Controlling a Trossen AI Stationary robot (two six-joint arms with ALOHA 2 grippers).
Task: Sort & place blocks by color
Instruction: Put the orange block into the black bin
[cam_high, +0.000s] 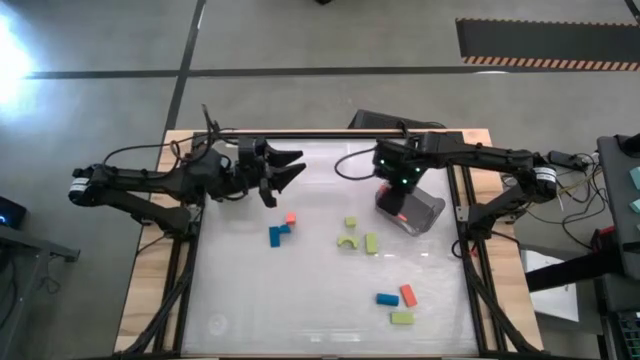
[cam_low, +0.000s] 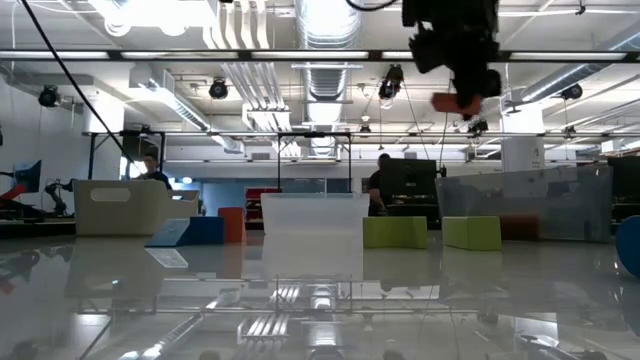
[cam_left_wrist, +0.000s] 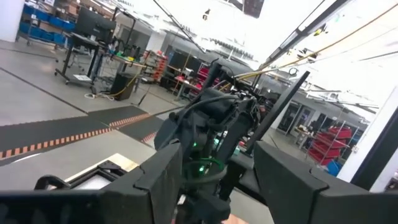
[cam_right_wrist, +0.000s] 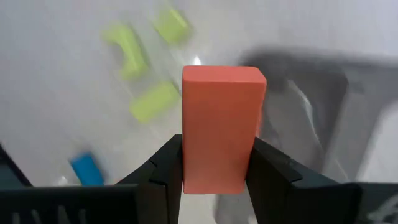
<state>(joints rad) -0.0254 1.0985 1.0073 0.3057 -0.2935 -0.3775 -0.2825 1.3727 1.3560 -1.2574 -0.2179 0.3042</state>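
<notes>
Right gripper (cam_right_wrist: 214, 171) clamps a red-orange block (cam_right_wrist: 222, 127), raised over the grey bin (cam_high: 418, 212) — not dropped yet. Left gripper (cam_high: 285, 172) waits wide, empty, at the surface's (cam_high: 250, 300) far left. Most blocks remain loose: blue pair (cam_high: 278, 234), green cluster (cam_high: 358, 238), near trio (cam_high: 397, 301) — early stage.

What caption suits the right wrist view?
Right hand grips a red-orange block above the table, green blocks beyond.

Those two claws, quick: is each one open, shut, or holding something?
Left gripper: open, holding nothing, raised at the table's far left.
Right gripper: shut on a red-orange block, above the grey bin.
</notes>
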